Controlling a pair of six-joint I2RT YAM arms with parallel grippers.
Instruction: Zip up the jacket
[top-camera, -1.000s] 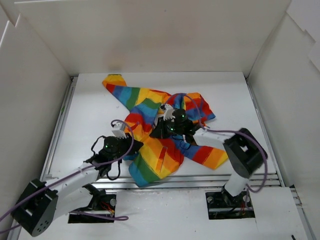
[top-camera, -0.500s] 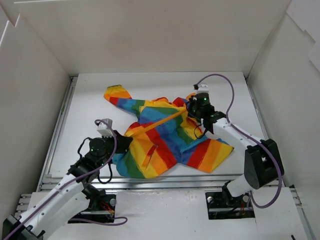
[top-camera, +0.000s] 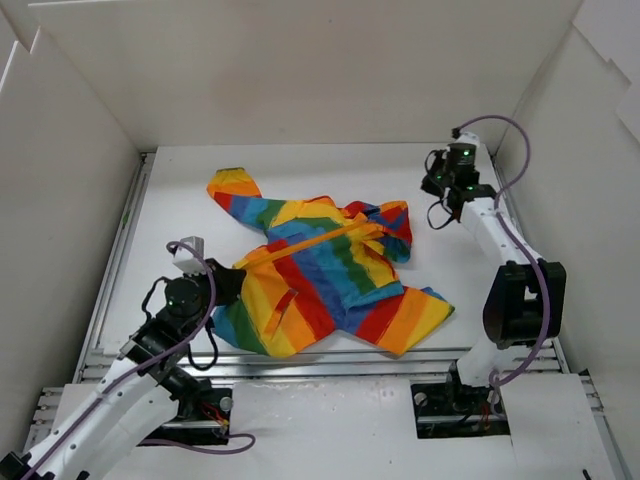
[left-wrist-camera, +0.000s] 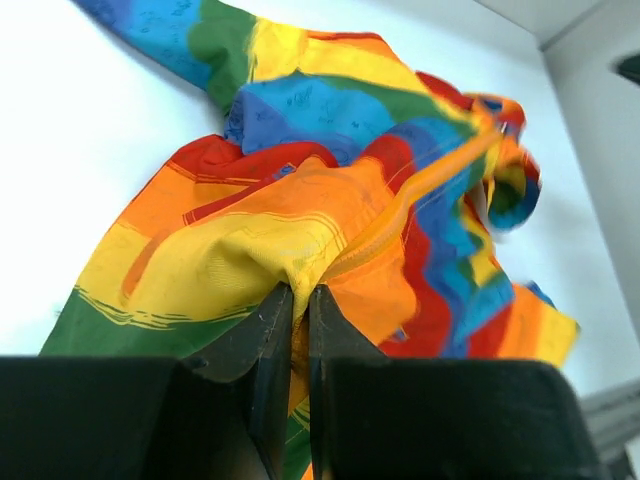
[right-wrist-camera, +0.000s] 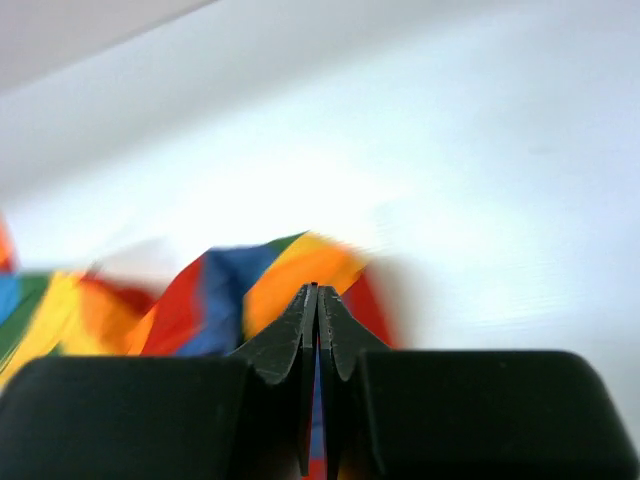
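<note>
The rainbow-striped jacket (top-camera: 320, 270) lies spread on the white table, one sleeve reaching back left. An orange strip (top-camera: 315, 243) runs diagonally across its front. My left gripper (top-camera: 228, 285) is shut on a fold of yellow-orange fabric at the jacket's near-left edge; in the left wrist view the fabric (left-wrist-camera: 300, 130) is pinched between the fingertips of that gripper (left-wrist-camera: 300, 292). My right gripper (top-camera: 436, 184) is at the back right, apart from the jacket's hood end. In the right wrist view this gripper (right-wrist-camera: 317, 290) is shut and empty, with the jacket (right-wrist-camera: 250, 290) blurred behind it.
White enclosure walls (top-camera: 70, 200) stand on the left, back and right. A metal rail (top-camera: 330, 355) runs along the near table edge. Purple cables (top-camera: 500, 130) loop off both arms. The right wall is close to my right arm.
My right gripper swept from the jacket's middle to the back right and is off the fabric. The jacket was pulled flatter. My left gripper drew back to the left with its fold.
</note>
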